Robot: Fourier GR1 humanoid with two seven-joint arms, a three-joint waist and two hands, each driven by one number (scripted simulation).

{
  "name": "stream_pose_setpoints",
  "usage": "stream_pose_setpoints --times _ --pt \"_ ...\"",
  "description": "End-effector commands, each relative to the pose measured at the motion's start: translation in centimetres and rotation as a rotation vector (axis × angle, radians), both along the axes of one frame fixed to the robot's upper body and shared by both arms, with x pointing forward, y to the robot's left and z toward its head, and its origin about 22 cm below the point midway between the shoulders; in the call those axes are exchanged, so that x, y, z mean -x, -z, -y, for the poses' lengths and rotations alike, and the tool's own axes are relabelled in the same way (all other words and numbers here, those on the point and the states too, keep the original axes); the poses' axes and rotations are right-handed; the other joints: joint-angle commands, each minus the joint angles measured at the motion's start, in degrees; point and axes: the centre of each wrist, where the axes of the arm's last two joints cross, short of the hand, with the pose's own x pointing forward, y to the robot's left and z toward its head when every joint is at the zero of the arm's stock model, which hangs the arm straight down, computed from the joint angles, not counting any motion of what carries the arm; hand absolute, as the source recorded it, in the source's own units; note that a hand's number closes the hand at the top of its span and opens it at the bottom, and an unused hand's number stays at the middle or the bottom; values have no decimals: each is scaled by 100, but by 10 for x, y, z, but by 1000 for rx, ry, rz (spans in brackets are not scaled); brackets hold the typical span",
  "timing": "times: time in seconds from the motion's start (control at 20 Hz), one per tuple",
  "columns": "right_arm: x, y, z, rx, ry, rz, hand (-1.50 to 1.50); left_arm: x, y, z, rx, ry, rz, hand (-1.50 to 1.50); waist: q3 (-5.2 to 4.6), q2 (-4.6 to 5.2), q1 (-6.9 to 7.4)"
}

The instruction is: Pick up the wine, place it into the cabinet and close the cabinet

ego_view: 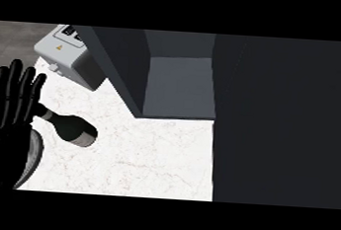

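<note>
On the white, speckled stone tabletop [149,155], the dark round wine bottle [74,127] lies beside the left hand [9,112], whose black fingers [14,85] are straight, near the open grey cabinet [179,88].

One head view, looking steeply down at the desk.

The camera sits above the near edge and faces down and away, close enough that the pale marbled desk [156,155] fills the middle. The open cabinet [177,83] lies at the far centre, its dark door [286,124] covering the right side, and a grey appliance [69,56] sits far left. There is no second view to share any part of the scene.
</note>
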Motion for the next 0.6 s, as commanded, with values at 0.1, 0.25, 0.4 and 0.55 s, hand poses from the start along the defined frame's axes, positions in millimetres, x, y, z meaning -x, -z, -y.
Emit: stream_pose_setpoints --times 0.1,0.25,0.4,0.55 --pt "16 -17 5 -7 -26 12 -150 -5 10 -24 24 -93 41 -150 -319 78 57" --pt "30 -3 17 36 -85 16 -150 -8 -2 -64 119 -186 80 -150 -316 79 67" --pt "37 6 -10 -68 -348 -195 -150 -5 24 -32 421 -80 -180 -150 -322 58 106" --pt "69 -18 -6 -68 -382 -231 -150 -1 -16 -47 435 -92 -171 -150 -311 43 40"
